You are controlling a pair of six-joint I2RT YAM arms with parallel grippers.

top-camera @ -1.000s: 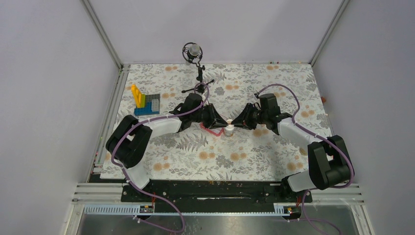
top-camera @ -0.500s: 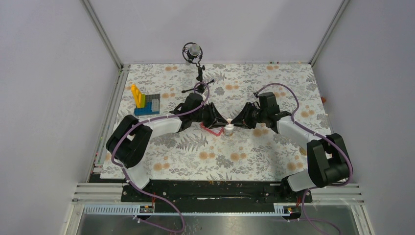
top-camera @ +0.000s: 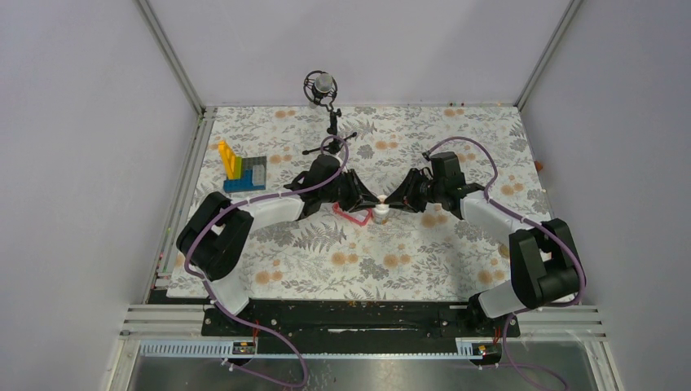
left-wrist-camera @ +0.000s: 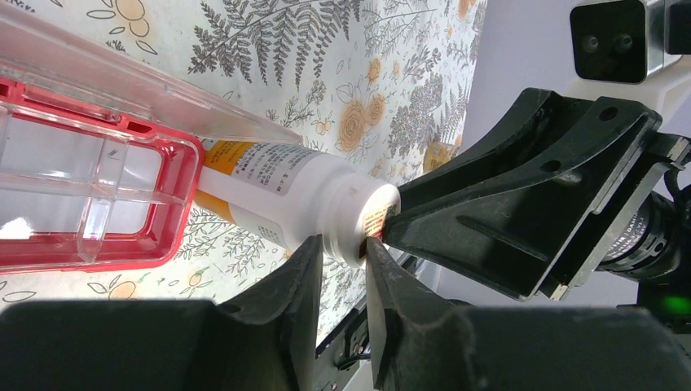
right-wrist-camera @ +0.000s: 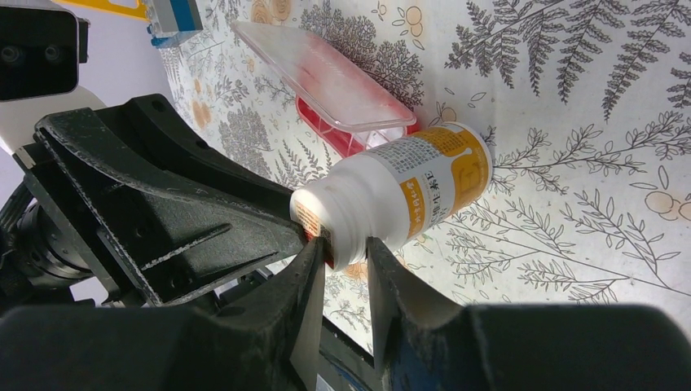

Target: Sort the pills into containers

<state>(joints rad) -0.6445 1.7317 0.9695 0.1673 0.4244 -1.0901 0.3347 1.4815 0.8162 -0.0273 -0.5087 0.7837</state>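
The white-capped, orange-labelled plastic bottle (right-wrist-camera: 415, 195) is standing on the floral-clothed desk (top-camera: 326, 261), just beside the open pink plastic compartment box (left-wrist-camera: 167, 244). The right hand (right-wrist-camera: 342, 248) is clamping its cap end. The left hand (left-wrist-camera: 341, 248) is straddling the cap's rim with fingers slightly apart; whether it is gripping, nobody can tell.

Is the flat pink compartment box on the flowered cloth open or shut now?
Open: the flat pink rectangular compartment box has its clear plastic lid tilted up off the base, leaving the compartments uncovered.
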